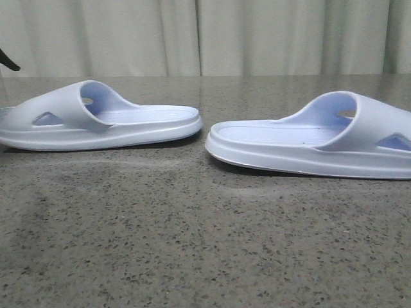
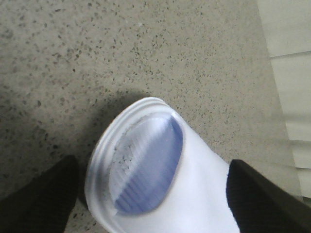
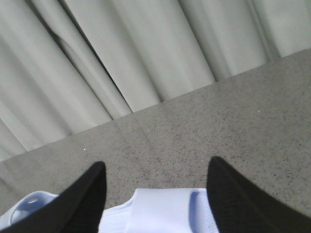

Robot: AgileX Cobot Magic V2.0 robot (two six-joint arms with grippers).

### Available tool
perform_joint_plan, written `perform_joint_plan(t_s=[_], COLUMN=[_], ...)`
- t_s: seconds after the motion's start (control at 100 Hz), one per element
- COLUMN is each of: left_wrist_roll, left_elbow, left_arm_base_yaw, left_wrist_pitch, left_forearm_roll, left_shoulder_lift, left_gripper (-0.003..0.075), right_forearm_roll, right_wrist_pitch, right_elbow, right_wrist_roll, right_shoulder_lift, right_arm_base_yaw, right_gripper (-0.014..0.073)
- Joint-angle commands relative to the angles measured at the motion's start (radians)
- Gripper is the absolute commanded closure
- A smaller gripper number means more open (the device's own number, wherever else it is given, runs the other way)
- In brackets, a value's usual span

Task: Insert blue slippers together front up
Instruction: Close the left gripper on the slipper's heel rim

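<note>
Each slipper lies between a spread, empty hand's fingers: left slipper under left hand, right slipper under right hand.

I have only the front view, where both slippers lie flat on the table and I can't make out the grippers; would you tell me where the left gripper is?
Observer: The left gripper is open, with one finger on either side of the left slipper.
Operator: Thank you. And the right one?
Observer: The right gripper is open too, its fingers straddling the strap of the right slipper.
</note>
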Motion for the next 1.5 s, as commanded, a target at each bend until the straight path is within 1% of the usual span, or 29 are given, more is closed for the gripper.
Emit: perform_joint_plan(t_s=[0.0, 0.62, 0.67, 0.78, 1.0, 1.16, 1.4, 1.49], left_wrist_roll=[0.006, 0.011, 0.022, 0.06, 0.061, 0.061, 0.063, 0.065], left_elbow=[-0.036, -0.036, -0.036, -0.036, -0.036, -0.036, -0.036, -0.036], left_arm_base_yaw=[0.002, 0.002, 0.002, 0.002, 0.002, 0.002, 0.002, 0.002], left_wrist_pitch=[-0.002, 0.038, 0.047, 0.072, 0.085, 0.082, 0.041, 0.015], left_forearm_roll=[-0.046, -0.088, -0.091, -0.096, -0.096, -0.091, -0.006, 0.027], left_shoulder_lift=[-0.004, 0.101, 0.106, 0.12, 0.136, 0.136, 0.136, 0.136], left_gripper=[0.0171, 0.0172, 0.0181, 0.0239, 0.0379, 0.0507, 0.07, 0.0704], right_forearm_roll=[0.004, 0.004, 0.004, 0.004, 0.004, 0.004, 0.004, 0.004], right_wrist_pitch=[-0.084, -0.097, -0.097, -0.098, -0.098, -0.098, -0.098, -0.098], right_elbow=[-0.033, -0.033, -0.033, -0.033, -0.033, -0.033, -0.033, -0.033], right_wrist_roll=[-0.002, -0.002, -0.002, -0.002, -0.002, -0.002, -0.002, -0.002], right_shoulder_lift=[0.021, 0.021, 0.021, 0.021, 0.021, 0.021, 0.021, 0.021], right_arm_base_yaw=[0.002, 0.002, 0.002, 0.002, 0.002, 0.002, 0.002, 0.002], right_gripper=[0.0206, 0.0206, 0.0206, 0.0206, 0.0206, 0.0206, 0.0206, 0.0206])
